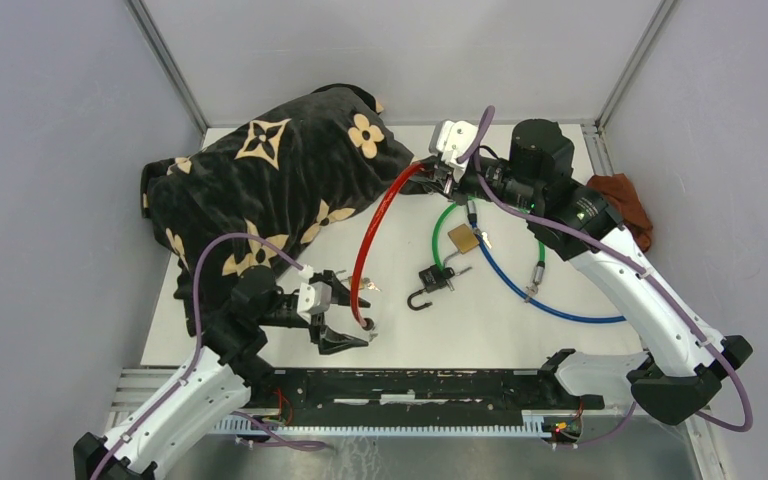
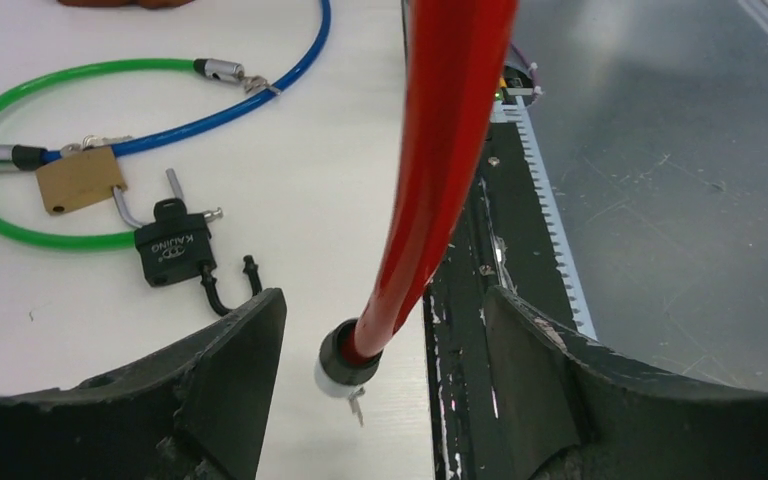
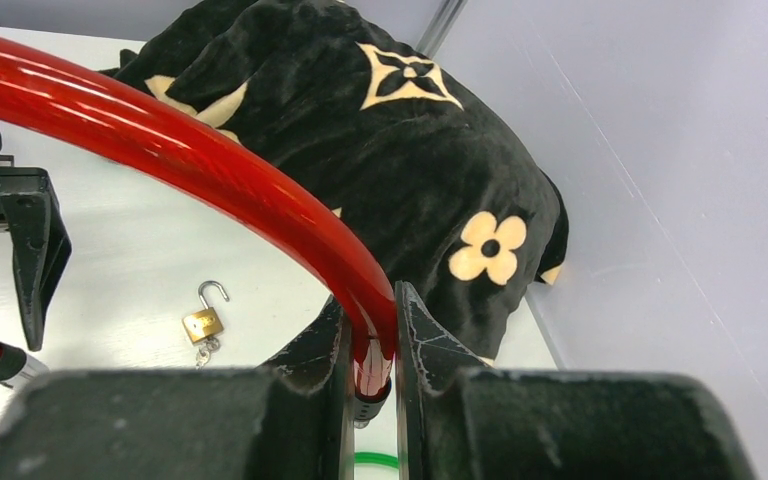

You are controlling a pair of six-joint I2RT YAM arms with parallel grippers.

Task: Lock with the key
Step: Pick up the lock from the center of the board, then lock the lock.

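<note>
Right gripper (image 3: 372, 325) hogs the bottom of its own wrist cam, and it's clamped tight on one end of the red cable lock (image 3: 210, 165). That's up at the far side of the table (image 1: 460, 330), right beside the black flower-print blanket (image 1: 280, 180). From there the cable arcs across to the left gripper (image 2: 382, 300), whose fingers are spread wide with the cable's other end sitting between them, touching neither.

That gap only really shows on the left wrist cam; from overhead it just looks like a pincer around a red tip. Same cam gives the best look at that end: black collar, silver cap, and a small metal bit sticking out, well above the table. Can't tell if that's a key.

Right wrist cam picks up a small brass padlock (image 3: 203, 322) with its shackle open and keys lying by it, which is barely a glint from above. Black padlock (image 2: 175, 250), shackle open too, lies by the green cable (image 2: 110, 66) and blue cable (image 2: 305, 52).
</note>
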